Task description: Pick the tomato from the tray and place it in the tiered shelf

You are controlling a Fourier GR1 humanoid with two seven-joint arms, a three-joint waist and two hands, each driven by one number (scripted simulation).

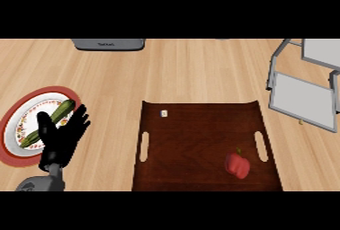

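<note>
A red tomato (pixel 238 165) with a small green stem lies in the right front part of a dark brown wooden tray (pixel 199 134). The grey tiered shelf (pixel 303 101) stands at the right edge of the counter, its lower flat level facing the tray. My left hand (pixel 61 137) rests open at the lower left, fingers up, partly over a plate and well away from the tray. My right hand does not show.
A red-rimmed patterned plate (pixel 20 120) with a green vegetable (pixel 58 110) lies at the left, under my left hand. A grey appliance (pixel 108 44) sits at the back edge. A small white item (pixel 163 113) lies in the tray's back left corner.
</note>
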